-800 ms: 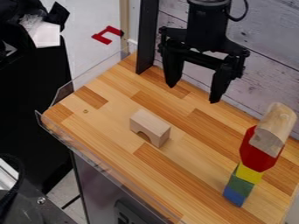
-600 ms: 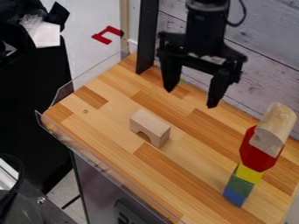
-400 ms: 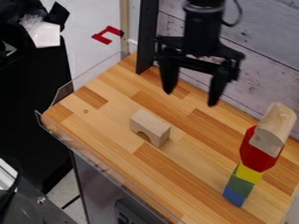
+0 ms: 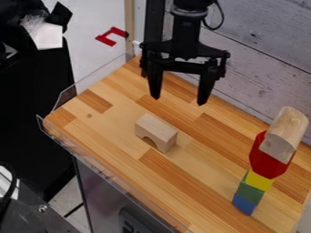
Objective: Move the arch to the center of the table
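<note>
Pincer (image 4: pixel 178 100) hangs open, its arm (image 4: pixel 186 29) cut off above.

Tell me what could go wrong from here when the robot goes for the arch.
The open pincer is not lined up over the arch, so a poorly aimed descent could knock or tip it.

The block tower carries a wide red block on a narrower yellow block; a bump from the arm while it shifts the arch might well topple it.
</note>
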Robot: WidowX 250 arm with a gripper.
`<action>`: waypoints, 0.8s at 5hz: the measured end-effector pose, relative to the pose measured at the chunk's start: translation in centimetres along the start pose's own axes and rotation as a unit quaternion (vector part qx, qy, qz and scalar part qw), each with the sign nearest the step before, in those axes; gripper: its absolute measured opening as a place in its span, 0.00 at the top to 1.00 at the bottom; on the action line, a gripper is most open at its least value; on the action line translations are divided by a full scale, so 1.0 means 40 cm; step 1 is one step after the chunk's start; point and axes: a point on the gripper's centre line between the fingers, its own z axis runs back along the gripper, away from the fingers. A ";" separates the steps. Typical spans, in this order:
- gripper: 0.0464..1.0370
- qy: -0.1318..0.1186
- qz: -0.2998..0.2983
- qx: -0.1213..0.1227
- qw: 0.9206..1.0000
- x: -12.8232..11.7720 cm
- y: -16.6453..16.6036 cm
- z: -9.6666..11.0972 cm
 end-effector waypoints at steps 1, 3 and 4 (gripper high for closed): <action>0.04 0.012 0.132 0.048 0.990 0.019 0.018 -0.037; 0.04 0.037 0.363 0.008 0.931 0.011 0.041 -0.100; 0.04 0.038 0.432 -0.034 0.900 0.005 0.068 -0.101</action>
